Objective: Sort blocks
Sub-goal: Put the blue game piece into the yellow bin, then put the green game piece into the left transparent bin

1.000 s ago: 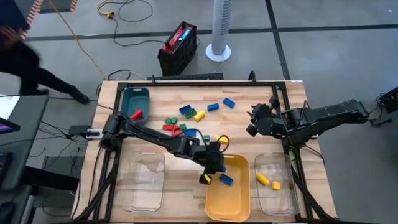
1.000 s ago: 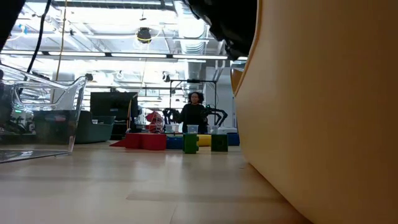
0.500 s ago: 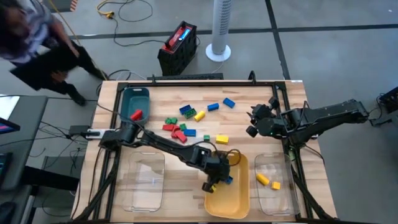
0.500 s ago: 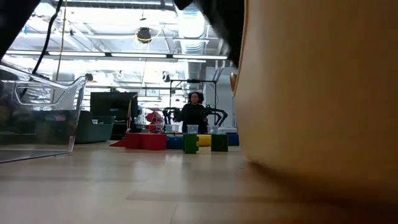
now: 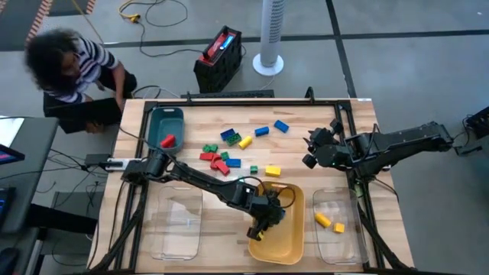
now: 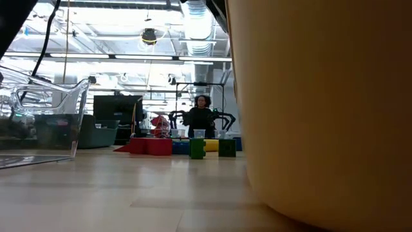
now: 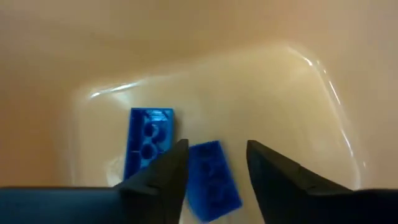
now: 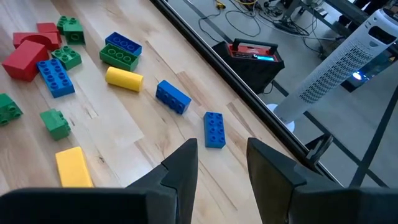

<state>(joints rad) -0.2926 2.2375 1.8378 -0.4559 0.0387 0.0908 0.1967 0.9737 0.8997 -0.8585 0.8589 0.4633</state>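
High view takes in the whole desk (image 5: 206, 218), and the yellow tray (image 5: 294, 237) near its front edge serves as the landmark. The left tool (image 5: 262, 226) hangs inside that tray at its left wall, probably because blue blocks are being gathered there. Well beyond the tray, toward the back of the desk, lies the loose pile of blocks (image 5: 229, 149) in red, green, blue and yellow, not yet sorted. A teal tray (image 5: 155, 122) far to the back left holds one red block (image 5: 167, 141); a clear tray (image 5: 348, 233) just right of the yellow one holds two yellow blocks (image 5: 328, 222). The right tool (image 5: 315, 150) waits above the desk, back and right of the yellow tray, its fingers parted around nothing.

Left wrist view shows what the overhead picture hides: the left tool's fingers stand apart, released, with two blue blocks (image 7: 149, 140) lying loose on the tray floor.
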